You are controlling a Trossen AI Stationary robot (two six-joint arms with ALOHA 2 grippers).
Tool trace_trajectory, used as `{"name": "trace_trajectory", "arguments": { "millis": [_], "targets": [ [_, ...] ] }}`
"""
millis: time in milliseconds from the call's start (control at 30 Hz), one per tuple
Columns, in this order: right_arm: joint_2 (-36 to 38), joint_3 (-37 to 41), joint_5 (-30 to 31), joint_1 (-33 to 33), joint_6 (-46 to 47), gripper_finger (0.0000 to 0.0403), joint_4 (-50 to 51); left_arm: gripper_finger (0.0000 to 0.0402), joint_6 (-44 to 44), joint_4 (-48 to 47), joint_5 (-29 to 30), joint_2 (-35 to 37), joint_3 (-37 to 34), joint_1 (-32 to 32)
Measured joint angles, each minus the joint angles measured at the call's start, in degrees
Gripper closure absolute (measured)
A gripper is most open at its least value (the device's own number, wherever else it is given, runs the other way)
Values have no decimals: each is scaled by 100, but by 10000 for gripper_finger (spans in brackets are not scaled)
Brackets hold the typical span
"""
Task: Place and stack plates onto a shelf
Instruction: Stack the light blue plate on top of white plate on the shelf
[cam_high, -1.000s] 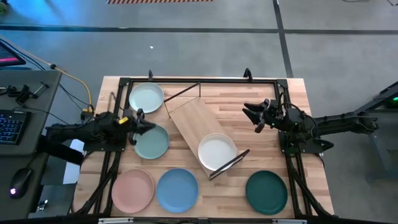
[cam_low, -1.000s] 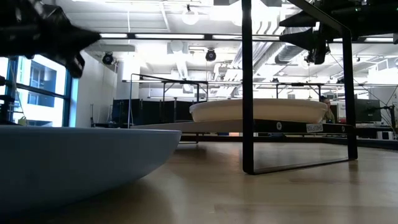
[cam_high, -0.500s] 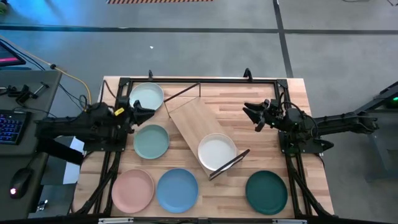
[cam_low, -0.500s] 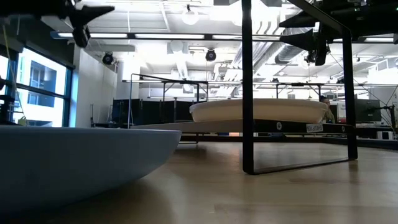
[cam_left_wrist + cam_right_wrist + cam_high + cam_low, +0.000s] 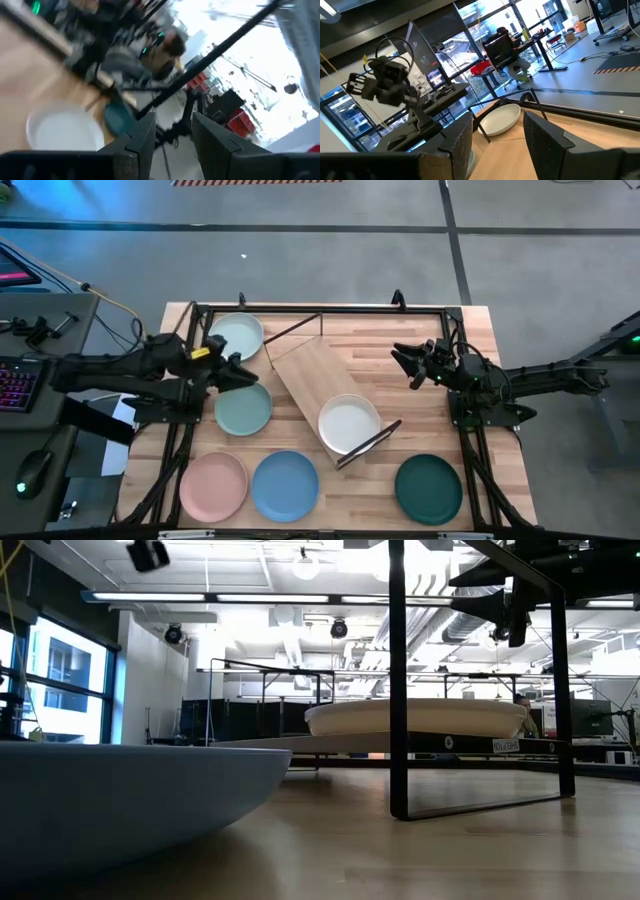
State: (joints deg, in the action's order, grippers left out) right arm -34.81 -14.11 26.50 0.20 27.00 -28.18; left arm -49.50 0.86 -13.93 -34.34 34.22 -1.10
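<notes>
The shelf [image 5: 312, 378], a light wood board with dark end rods, lies slantwise mid-table. The white plate [image 5: 348, 423] rests on its near end and shows in the low view as the white plate [image 5: 415, 717]. Flat on the table lie the pale mint plate [image 5: 235, 337], sage green plate [image 5: 243, 409], pink plate [image 5: 213, 485], light blue plate [image 5: 285, 485] and dark teal plate [image 5: 428, 488]. My left gripper [image 5: 244, 373] hovers open above the sage plate's far rim; its fingers [image 5: 145, 140] are empty. My right gripper [image 5: 408, 365] hangs open and empty above the table's far right.
A black metal frame [image 5: 320, 310] runs along the table's far edge and down both sides. In the low view the shelf's end rod [image 5: 398, 680] stands upright near mid-picture. Bare wood [image 5: 400, 420] lies between the shelf and my right arm. A desk with a keyboard [image 5: 20, 380] stands left of the table.
My left gripper has risen from the sage green plate's left rim, swung briefly toward the table's far-left side, then come back over the plate's far rim, higher than before. The sage plate lies where it was. My right arm has kept still.
</notes>
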Motion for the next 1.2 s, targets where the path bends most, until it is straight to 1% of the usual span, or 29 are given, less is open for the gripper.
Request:
{"name": "trace_trajectory", "arguments": {
  "millis": [100, 167, 200, 233, 333, 467, 500, 567, 633, 733, 867, 1033, 1200],
  "targets": [
    [-2, 0, -1, 0, 1, 245, 0, 282, -458, -956, -538, -119, 0, 33],
    [-2, 0, -2, -1, 2, 245, 0, 282, -704, -1969, -719, -153, 0, 140],
    [-2, 0, -2, 0, 2, 245, 0, 282, -791, -2506, -714, -179, 0, 228],
    [-2, 0, -2, 0, 2, 245, -2, 282, -872, -3054, -661, -215, 0, 330],
    [0, 0, -2, -1, 34, 245, 0, 282, -1243, -4483, -207, -315, -7, 691],
    [-2, -2, -2, -1, 151, 245, 2, 282, -2312, -5921, 456, -342, -7, 1212],
    [-2, -2, -3, -1, 150, 245, 4, 282, -2595, -6054, 670, -356, -22, 1350],
    [-2, -2, -4, -1, 151, 245, 4, 282, -3312, -5920, 1173, -333, -32, 1605],
    [-2, -2, -4, -2, 149, 245, 7, 282, -3947, -5952, 1556, -327, -87, 1836],
    [-2, -2, -4, -1, 131, 245, 10, 282, -4416, -5826, 1700, -506, -135, 2179],
    [-2, -2, -4, -32, 118, 245, 78, 282, -5042, -5542, 1741, -873, -201, 2586],
    [-6, -4, -6, -35, 125, 245, 182, 282, -5988, -5451, 1804, -1581, -212, 3196],
    [-6, -4, -7, -34, 146, 245, 245, 282, -7141, -5477, 2123, -2314, -212, 3753]
  ]
}}
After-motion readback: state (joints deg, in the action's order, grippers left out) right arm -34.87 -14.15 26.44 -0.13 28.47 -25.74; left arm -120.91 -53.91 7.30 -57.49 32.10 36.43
